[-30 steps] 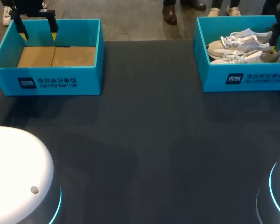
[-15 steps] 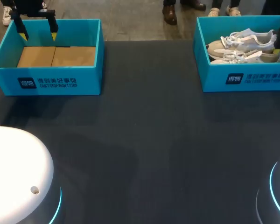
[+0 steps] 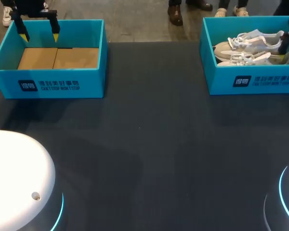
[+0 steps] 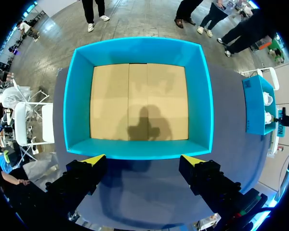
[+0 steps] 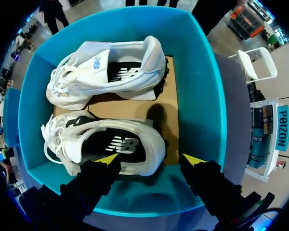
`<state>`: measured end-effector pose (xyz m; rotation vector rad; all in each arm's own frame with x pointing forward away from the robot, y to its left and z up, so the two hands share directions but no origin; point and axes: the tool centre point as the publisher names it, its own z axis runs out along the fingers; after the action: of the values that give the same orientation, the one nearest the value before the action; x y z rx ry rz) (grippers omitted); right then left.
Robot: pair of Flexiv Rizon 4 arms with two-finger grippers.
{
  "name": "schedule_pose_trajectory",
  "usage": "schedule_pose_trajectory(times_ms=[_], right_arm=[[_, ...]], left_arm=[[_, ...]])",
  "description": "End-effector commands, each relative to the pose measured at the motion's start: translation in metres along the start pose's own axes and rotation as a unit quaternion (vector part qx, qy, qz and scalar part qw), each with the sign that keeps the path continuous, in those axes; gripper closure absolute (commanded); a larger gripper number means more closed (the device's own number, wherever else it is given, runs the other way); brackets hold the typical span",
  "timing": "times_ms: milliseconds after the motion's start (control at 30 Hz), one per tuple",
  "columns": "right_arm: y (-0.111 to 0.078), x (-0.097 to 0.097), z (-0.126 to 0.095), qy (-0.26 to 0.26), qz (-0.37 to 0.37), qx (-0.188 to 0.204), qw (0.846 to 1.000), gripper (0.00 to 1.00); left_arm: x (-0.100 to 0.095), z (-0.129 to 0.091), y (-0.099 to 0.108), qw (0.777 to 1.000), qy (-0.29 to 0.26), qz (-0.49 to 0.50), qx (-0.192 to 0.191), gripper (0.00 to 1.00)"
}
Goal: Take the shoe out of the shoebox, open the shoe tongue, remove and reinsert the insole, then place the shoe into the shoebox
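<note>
Two white sneakers sit upright in the right blue shoebox (image 3: 250,82). In the right wrist view the nearer shoe (image 5: 106,142) is under my right gripper (image 5: 150,160), the farther shoe (image 5: 111,72) ahead of it. That gripper is open above the box (image 5: 202,96): one yellow tip hangs over the nearer shoe's heel opening, the other over the box wall, and nothing is held. In the head view it shows at the box's right end (image 3: 285,48). My left gripper (image 3: 39,34) (image 4: 143,159) stands open over the left shoebox (image 3: 53,84).
The left shoebox (image 4: 139,50) holds only its brown cardboard floor (image 4: 139,101). Between the two boxes stretches the dark table top (image 3: 149,144). Both boxes stand near the table's far edge.
My right gripper's fingers have spread wider and shifted slightly at the heel end of the nearer shoe, which stays in the box. The left arm has not moved.
</note>
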<state>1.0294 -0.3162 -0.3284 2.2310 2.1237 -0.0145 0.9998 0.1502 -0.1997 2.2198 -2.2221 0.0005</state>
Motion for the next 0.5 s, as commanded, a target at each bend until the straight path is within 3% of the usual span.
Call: schedule_pose_trajectory(times_ms=[33,133,500], right_arm=[[0.006,0.0,0.01,0.003,0.0,0.006,1.0,0.15],[0.007,0.003,0.013,0.007,-0.003,0.005,1.0,0.11],[0.014,0.001,0.029,0.015,-0.008,0.012,1.0,0.2]], left_arm=[[0.0,0.0,0.0,1.0,0.0,0.0,0.0,0.0],[0.0,0.0,0.0,1.0,0.0,0.0,0.0,0.0],[0.0,0.0,0.0,1.0,0.0,0.0,0.0,0.0]])
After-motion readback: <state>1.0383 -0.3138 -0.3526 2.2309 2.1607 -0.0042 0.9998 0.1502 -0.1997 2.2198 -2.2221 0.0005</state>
